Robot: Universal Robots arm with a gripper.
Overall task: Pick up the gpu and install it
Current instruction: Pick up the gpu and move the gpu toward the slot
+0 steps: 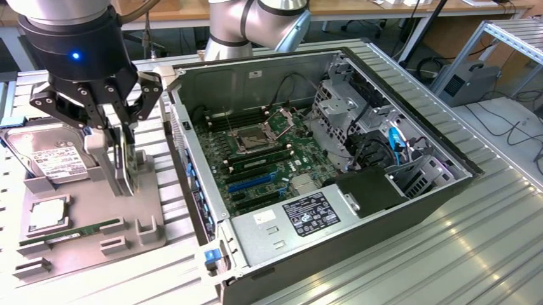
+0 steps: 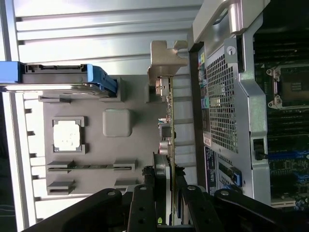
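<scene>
the exterior view takes in the whole open computer case [image 1: 339, 254] lying on its side beside the gripper [image 1: 119, 136], with the motherboard [image 1: 263, 159], its bare cpu socket [image 1: 254, 136], a labelled power supply [image 1: 306, 216] and drive cages further from the gripper. the wrist view looks down the gripper [image 2: 166, 186] itself and gives the gpu [image 2: 169, 125] edge-on, its silver bracket [image 2: 166, 58] at the end away from the fingers, and the perforated wall of the case [image 2: 227, 96] just beside it.

the gripper is clenched on the gpu [image 1: 127, 162], one finger on each face, the card standing upright on its edge directly below the gripper over the grey tray [image 1: 93, 254]. whether its lower edge is clear of the tray cannot be told.

the tray [image 2: 96, 101] holds, on the side of the gripper away from the case, a hard drive [image 1: 51, 155] with a white label, a cpu [image 1: 47, 216] in a square pocket and a green ram stick [image 1: 72, 234] in a slot. from the wrist the hard drive [image 2: 58, 79] shows a blue frame, with the cpu [image 2: 67, 135] and ram stick [image 2: 89, 166] alongside.

everything rests on a ribbed aluminium bench [image 1: 475, 241]. beyond the gripper are the robot arm [image 1: 254, 25], wooden desks, cables on the floor and an aluminium frame.
</scene>
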